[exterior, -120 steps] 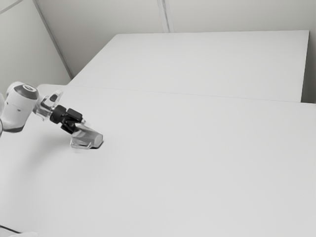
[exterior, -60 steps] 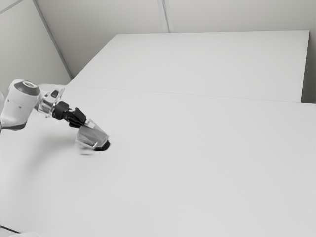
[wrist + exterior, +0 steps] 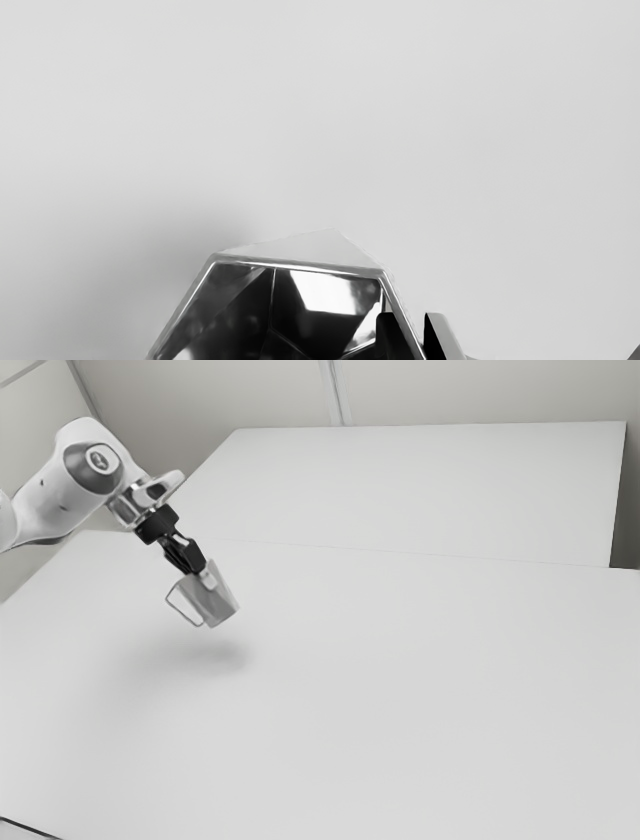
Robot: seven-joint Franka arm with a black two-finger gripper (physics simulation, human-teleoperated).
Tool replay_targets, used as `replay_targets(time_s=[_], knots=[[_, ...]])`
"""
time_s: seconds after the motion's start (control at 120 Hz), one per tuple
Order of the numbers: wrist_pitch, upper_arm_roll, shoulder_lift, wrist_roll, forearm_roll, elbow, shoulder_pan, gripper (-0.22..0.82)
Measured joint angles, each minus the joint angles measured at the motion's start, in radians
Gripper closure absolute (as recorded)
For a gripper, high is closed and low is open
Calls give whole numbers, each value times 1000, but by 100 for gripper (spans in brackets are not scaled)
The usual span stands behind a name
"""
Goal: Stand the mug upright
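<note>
Lifting the mug (image 3: 218,602) clear of the table (image 3: 420,700) is complete, judging by the soft shadow (image 3: 215,656) lying apart below it. From where I stand, the mug hangs in the left part of the exterior view, slightly above mid-height. The gripper (image 3: 207,573) is clamped on the mug's wall: in the wrist view, one of the fingers (image 3: 391,336) sits inside the rim (image 3: 300,265) and the other outside, the wall pinched between them. Orientation is partly corrected, as I judge it: the mouth faces up toward the gripper, the base points down toward the exterior view's right, and the handle (image 3: 184,613) projects toward its left. The body is tilted, so the task is incomplete. Outstanding steps, in order: rotate the mug until its base is level, lower it to full contact with the table, release, and withdraw the arm (image 3: 62,498).
</note>
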Motion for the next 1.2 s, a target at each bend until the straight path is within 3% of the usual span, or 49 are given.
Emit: replay_targets(time_s=[0.108,0.308,0.625,0.95,1.2], knots=[[1,39,-85,-58,100,-58,-128,75],[44,41,-239,-180,235,-214,-285,75],[309,-54,-376,-361,328,-484,-250,74],[625,-78,-383,-490,369,-671,-249,74],[758,-79,-366,-571,460,-714,-250,74]])
